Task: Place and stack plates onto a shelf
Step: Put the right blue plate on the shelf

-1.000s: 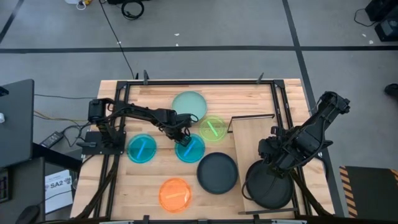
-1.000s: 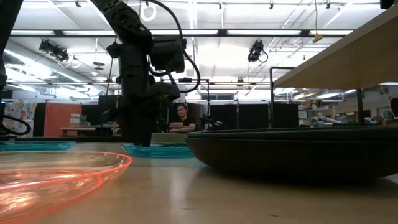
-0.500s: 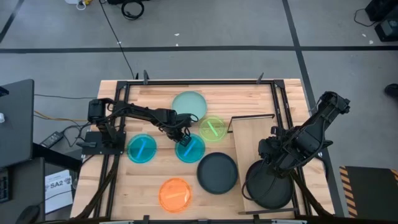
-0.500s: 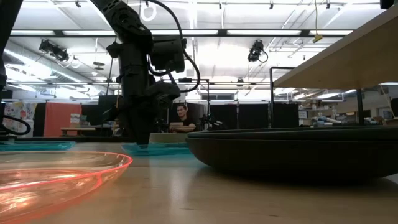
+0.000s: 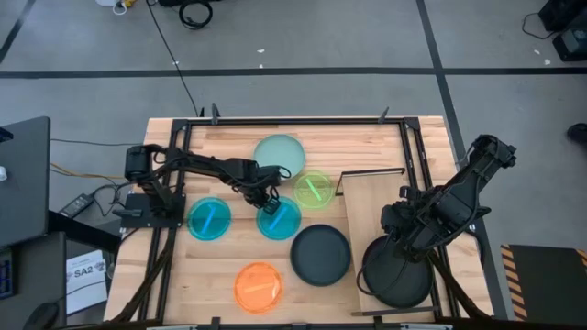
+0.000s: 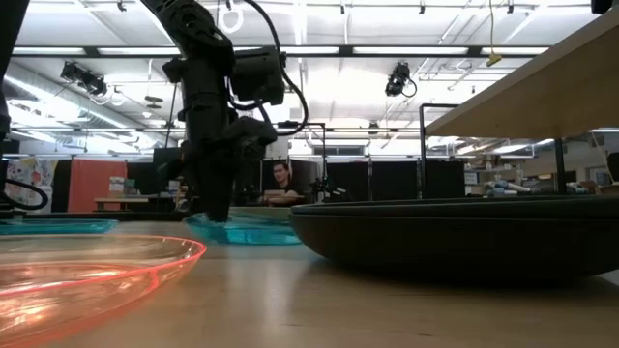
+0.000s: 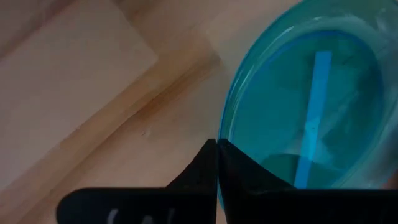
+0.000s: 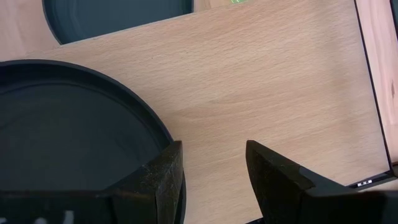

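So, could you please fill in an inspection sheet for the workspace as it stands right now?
Surface: planked wooden table with a black frame.
Job's things: one black plate lies on the shelf; a second black plate, mint plate, lime plate, orange plate and two cyan plates lie on the table.
Clutter: nothing seen.
Grippers: left gripper has its jaws shut on the rim of the middle cyan plate, which is tipped up at that edge; right gripper is open over the shelf beside the black plate.
Cables: cords on the floor beside the table.
Surroundings: grey floor; a person sits in the background.
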